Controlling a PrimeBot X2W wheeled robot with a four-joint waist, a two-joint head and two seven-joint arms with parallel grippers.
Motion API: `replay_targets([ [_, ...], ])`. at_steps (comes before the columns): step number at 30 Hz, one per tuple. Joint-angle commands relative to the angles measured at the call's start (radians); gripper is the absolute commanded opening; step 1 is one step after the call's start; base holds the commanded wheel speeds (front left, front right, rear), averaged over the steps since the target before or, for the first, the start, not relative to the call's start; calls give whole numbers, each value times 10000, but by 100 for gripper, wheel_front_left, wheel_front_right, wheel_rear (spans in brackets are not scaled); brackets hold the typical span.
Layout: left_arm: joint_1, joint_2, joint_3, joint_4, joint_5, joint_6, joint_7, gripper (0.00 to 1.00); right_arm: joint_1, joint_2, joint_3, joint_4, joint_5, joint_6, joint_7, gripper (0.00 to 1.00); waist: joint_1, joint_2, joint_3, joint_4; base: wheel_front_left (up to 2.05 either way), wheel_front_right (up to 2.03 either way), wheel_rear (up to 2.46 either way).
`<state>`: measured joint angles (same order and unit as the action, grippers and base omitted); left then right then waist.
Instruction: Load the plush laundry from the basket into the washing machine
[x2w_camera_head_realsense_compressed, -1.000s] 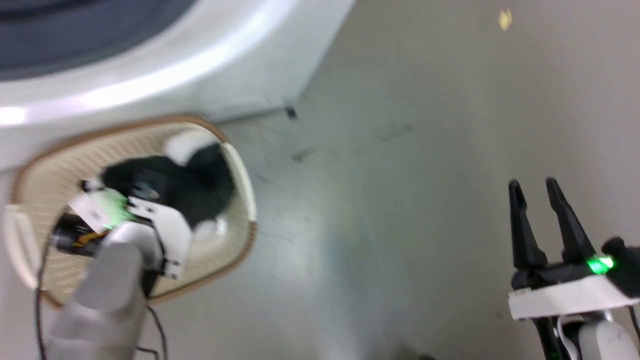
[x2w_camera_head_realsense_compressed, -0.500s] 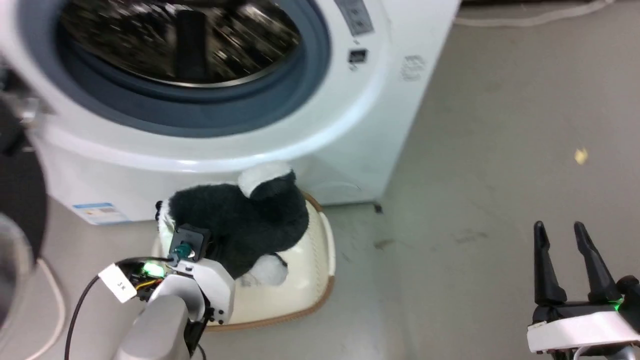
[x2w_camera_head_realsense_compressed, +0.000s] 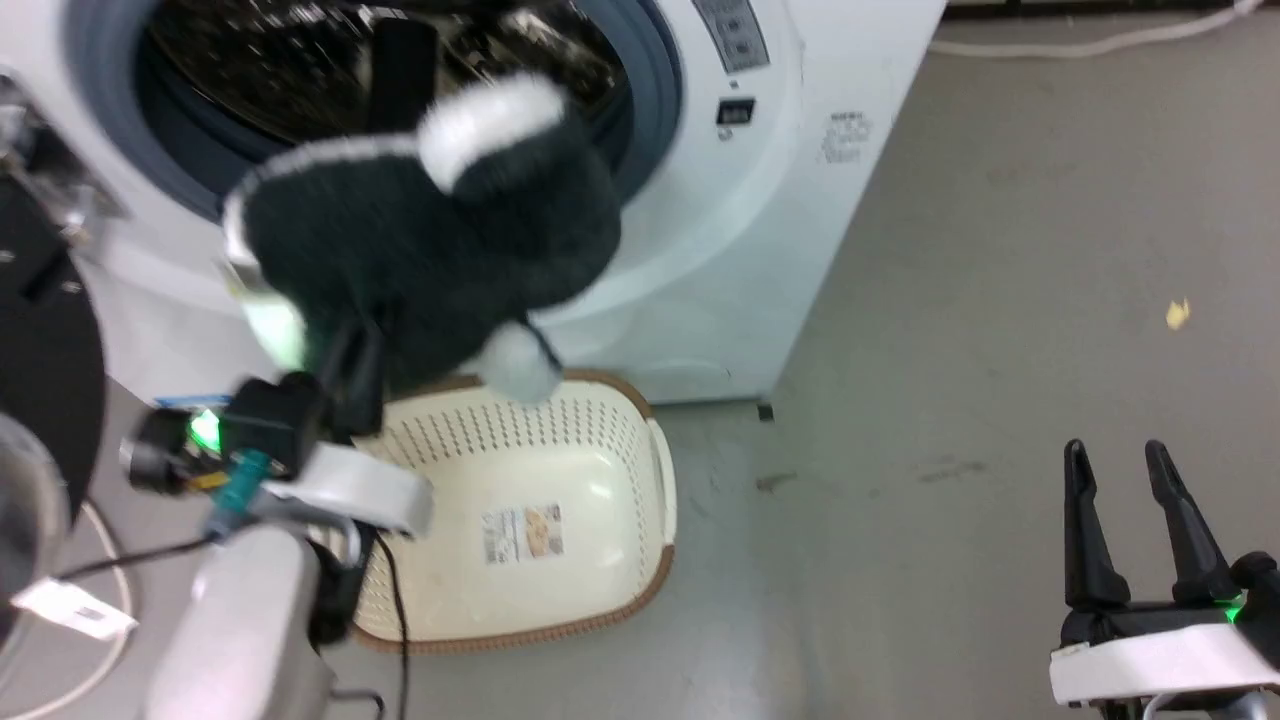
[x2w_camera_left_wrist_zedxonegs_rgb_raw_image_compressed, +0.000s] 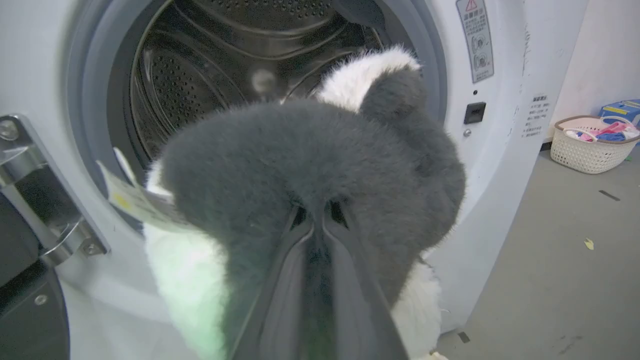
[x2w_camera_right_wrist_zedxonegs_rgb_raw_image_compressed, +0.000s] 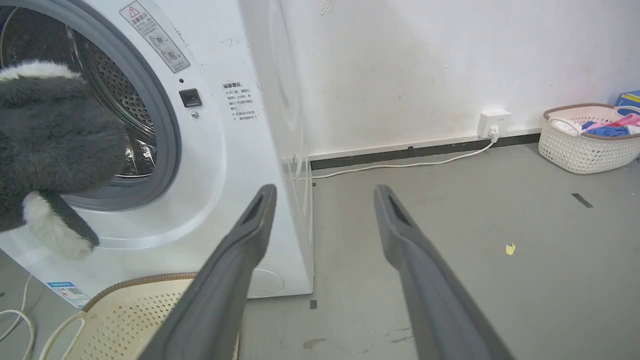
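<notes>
The black-and-white plush laundry hangs in the air in front of the washing machine, level with its grey-ringed round opening. My left gripper is shut on the plush from below, its fingertips buried in the fur. Behind the plush lies the steel drum. Below it, the cream basket stands on the floor against the machine, showing its bare bottom and a label. Far to the right, low over the floor, my right gripper is open and holds nothing.
The machine's open door stands at the left, with its hinge beside the opening. A second basket with coloured clothes sits by the far wall, near a socket and white cable. Grey floor stretches to the right.
My left gripper has lifted the plush out of the basket and up in front of the opening; the basket's bottom now shows. The head camera tilted up. The right gripper moved a little.
</notes>
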<state>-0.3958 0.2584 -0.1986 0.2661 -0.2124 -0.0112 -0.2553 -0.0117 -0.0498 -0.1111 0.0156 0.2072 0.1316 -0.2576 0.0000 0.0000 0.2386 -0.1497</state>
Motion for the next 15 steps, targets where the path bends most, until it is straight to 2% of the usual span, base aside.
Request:
replay_targets([
  [1, -270, 94, 126, -231, 54, 34, -63, 0, -163, -4, 38, -66, 107, -9, -42, 100, 0, 0, 448, -290, 0, 0, 0],
  [8, -2256, 774, 713, -357, -29, -21, 369, 0, -708, -4, 272, -99, 443, -9, -42, 100, 0, 0, 1860, -968, 0, 0, 0],
  [15, -5187, 1683, 959, 551, 91, -265, 1449, 0, -1378, -4, 579, -82, 933, -9, -42, 100, 0, 0, 3342, -1712, 0, 0, 0],
])
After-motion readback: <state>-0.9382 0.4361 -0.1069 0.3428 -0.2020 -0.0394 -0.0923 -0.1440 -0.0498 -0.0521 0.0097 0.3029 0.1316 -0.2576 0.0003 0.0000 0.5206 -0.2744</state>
